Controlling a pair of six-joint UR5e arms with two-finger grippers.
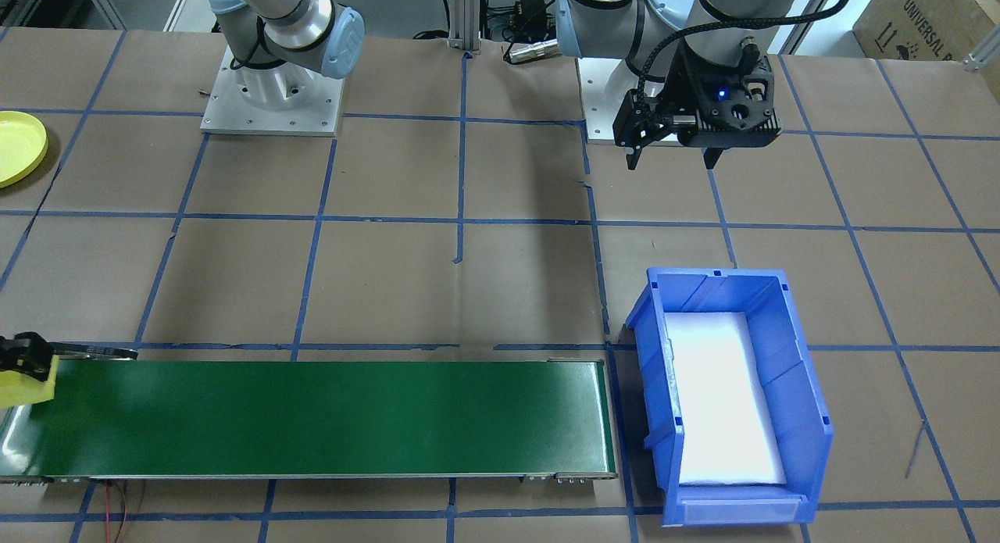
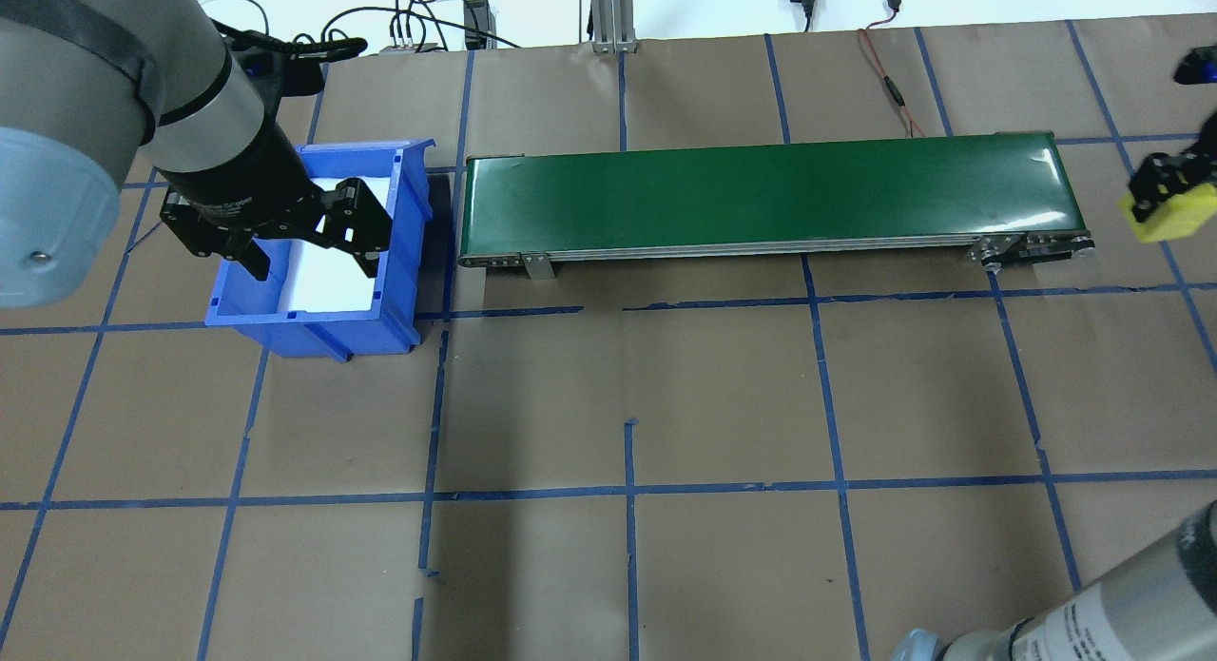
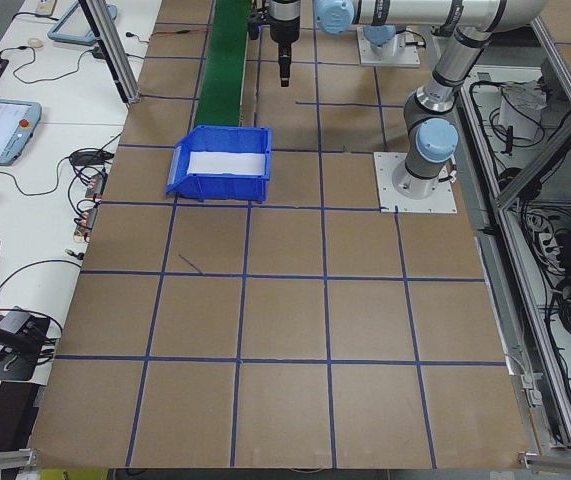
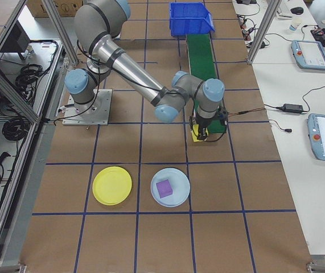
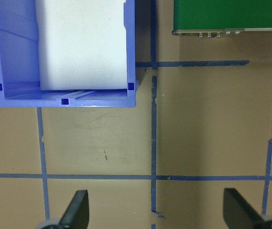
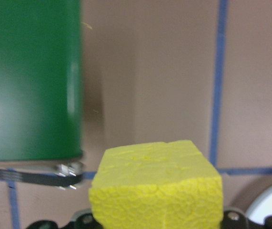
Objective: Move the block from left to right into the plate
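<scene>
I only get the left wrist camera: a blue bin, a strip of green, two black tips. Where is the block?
Observer: The yellow block is in the right gripper, just off the belt's far end from the bin.
Operator: Is there a plate near it?
Observer: Yes. A yellow plate lies on the table past that end, with nothing on it.
Operator: Anything else there?
Observer: Beside it is a pale blue plate with a purple block on it.
Operator: And my arm?
Observer: The left gripper hangs open between its base and the bin.
</scene>
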